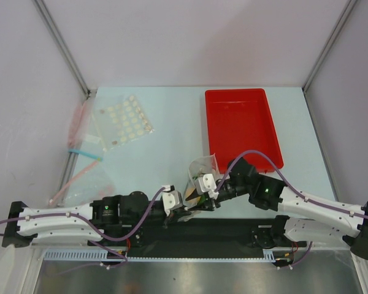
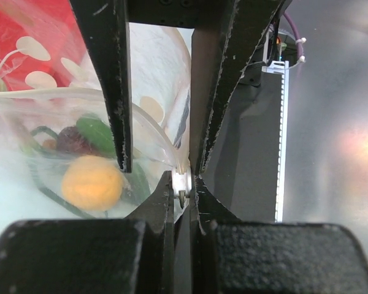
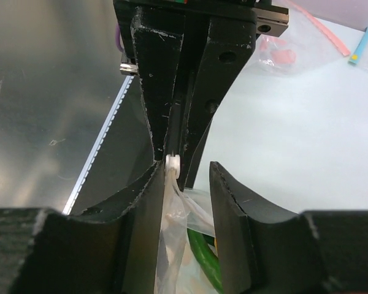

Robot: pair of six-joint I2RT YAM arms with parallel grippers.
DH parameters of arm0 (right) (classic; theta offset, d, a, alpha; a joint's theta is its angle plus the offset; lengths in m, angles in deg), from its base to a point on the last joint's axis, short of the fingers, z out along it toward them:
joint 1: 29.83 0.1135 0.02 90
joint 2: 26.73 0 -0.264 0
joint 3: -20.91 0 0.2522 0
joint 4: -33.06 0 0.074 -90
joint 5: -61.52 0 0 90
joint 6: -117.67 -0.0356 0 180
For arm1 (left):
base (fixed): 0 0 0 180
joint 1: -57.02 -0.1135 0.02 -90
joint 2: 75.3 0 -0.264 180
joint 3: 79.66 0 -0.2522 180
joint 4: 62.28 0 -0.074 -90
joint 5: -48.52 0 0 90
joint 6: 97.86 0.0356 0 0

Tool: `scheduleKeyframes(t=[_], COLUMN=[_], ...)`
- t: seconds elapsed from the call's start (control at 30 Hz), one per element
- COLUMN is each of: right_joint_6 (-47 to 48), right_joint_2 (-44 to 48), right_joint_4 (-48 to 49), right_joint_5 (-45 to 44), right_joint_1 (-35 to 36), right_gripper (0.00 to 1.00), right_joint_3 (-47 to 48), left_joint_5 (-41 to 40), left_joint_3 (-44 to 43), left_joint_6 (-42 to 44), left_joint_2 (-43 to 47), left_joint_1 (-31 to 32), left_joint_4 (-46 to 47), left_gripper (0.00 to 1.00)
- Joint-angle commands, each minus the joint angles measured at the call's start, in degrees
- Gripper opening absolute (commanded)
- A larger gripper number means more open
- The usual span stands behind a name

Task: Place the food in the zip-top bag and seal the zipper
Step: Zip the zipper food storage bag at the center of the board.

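table (image 1: 172, 131): red tray (image 1: 242, 125), spare bags (image 1: 124, 121) beyond zip-top bag (image 1: 203, 166).

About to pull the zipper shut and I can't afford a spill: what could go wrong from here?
Left gripper pinches the white slider tab only at its fingertips, so it may slip out on a pull. Right gripper straddles the zip-top bag with jaws apart; unheld, the bag could drag along rather than zip. The yellow ball lies close to that corner and might snag the closure.
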Motion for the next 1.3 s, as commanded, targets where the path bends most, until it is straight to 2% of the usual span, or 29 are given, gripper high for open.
scheduleKeyframes(t=[0.0,0.07,0.2,0.43,0.5,0.53,0.6,0.63,0.7,0.73,0.83,0.97,1.27], right_joint_6=[1.62,1.71,1.71,1.02,0.92,0.84,-0.30,-0.83,-3.37,-4.86,-9.44,-12.43,-17.44], right_joint_2=[-0.68,-0.85,-1.64,-3.32,-3.58,-3.84,-3.84,-3.50,-2.79,-2.35,-0.42,0.81,2.22], right_joint_4=[-1.89,-2.42,-2.94,-2.07,-1.63,-1.54,-0.23,0.39,4.58,6.27,12.51,17.35,24.74], right_joint_5=[-1.07,-0.81,-1.77,-2.74,-2.65,-3.09,-3.71,-4.40,-5.72,-7.47,-9.59,-10.65,-13.55], right_joint_1=[0.29,0.47,0.91,1.88,2.31,2.40,2.49,2.40,2.49,2.49,2.32,2.32,2.14], right_gripper=[0.40,0.41,0.35,0.33,0.27,0.18,0.10,0.06,0.04,0.04,0.00,0.00,0.00], right_joint_3=[2.80,3.15,3.59,3.94,3.77,4.03,3.94,3.42,2.37,1.75,-0.89,-3.26,-6.43], left_joint_5=[-2.56,-4.32,-6.96,-6.00,-6.08,-6.17,-5.91,-5.91,-4.68,-4.42,-3.54,-3.10,-4.50], left_joint_3=[0.00,0.00,0.00,0.26,-0.26,-0.44,-0.79,-0.96,-0.53,-0.09,2.10,2.90,1.58], left_joint_6=[-0.04,-0.03,-0.04,0.31,0.32,0.23,-0.03,-0.12,0.23,0.23,0.49,0.67,1.11], left_joint_2=[1.31,1.57,2.36,1.41,0.44,0.09,-0.53,-0.45,1.31,2.36,6.40,8.69,3.95], left_joint_1=[0.84,0.92,0.92,1.01,1.01,1.01,1.10,1.10,1.19,1.19,1.10,1.19,1.19], left_joint_4=[1.17,0.55,0.29,0.81,0.64,0.46,-0.06,-0.41,-0.24,0.11,1.60,2.40,2.22], left_gripper=[0.00,0.00,0.00,0.00,0.00,0.00,0.00,0.07,0.18,0.27,0.36,0.39,0.40])
